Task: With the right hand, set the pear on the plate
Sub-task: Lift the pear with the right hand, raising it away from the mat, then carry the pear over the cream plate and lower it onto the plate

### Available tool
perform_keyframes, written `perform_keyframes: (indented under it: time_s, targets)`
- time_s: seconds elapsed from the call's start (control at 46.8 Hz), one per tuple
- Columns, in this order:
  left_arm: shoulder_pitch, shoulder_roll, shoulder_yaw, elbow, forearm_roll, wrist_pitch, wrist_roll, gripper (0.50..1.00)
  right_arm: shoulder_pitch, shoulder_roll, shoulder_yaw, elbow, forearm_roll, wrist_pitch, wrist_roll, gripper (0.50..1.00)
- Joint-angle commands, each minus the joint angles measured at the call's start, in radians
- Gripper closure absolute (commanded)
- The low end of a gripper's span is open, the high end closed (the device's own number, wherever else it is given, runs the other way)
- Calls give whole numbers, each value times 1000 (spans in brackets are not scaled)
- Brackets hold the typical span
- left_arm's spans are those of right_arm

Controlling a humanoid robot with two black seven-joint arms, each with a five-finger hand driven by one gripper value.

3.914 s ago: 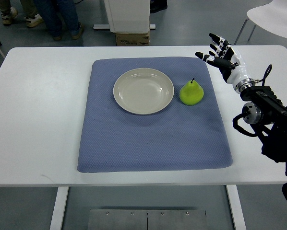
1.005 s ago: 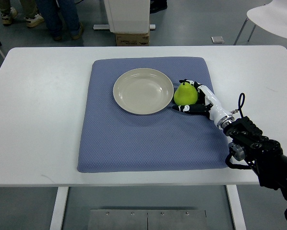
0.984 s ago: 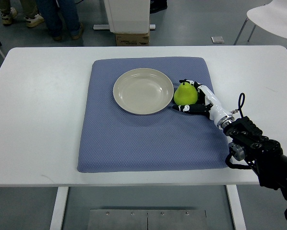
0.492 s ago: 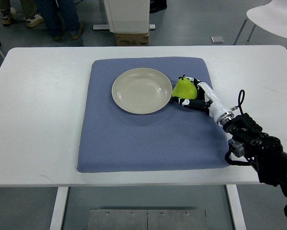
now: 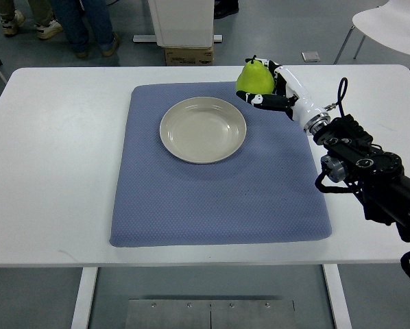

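Pear (image 5: 254,79), bright green with a short dark stem pointing up, is held in the air by the right hand (image 5: 270,90) over the far right part of a blue mat (image 5: 219,199). The hand's black and white fingers (image 5: 257,100) curl around the lower and right sides of the fruit, so the hand is closed on the pear. The pear stands roughly upright in the grasp. In this steep downward view it appears over the mat's far edge, up and to the right of the plate (image 5: 203,129), not over the plate itself.

The plate is round, pale beige and shallow. It lies on the mat, a little toward the far side and near the mat's middle from left to right. Nothing rests in it.

The mat is a square of textured blue cloth spread flat on a white table (image 5: 54,164). It covers the central part of the table, leaving bare white surface on both sides.

The right arm (image 5: 366,171) enters from the picture's right edge. Its white wrist leads back to bulky black joints and looping black cables that lie over the right part of the table. The left arm does not appear.

Beyond the table, on a grey floor, are a cardboard box (image 5: 188,55) under a white cabinet, part of a white chair (image 5: 390,24) at the top right, and the legs and shoes of people (image 5: 81,24) at the top left.
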Motion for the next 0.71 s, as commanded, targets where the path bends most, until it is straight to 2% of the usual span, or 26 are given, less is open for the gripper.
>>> perform_keyframes:
  time_s: [0.0,0.513,0.684]
  targets:
    - [0,0,0,-1,0,0,0,500,9,2,-1,1,0,0,-10,1000]
    - [0,0,0,-1,0,0,0,500,47,2,-8,7,-2,0,-79,1000]
    - [0,0,0,1,0,0,0,500,42,2,-33,60,-2,3,-99,1000]
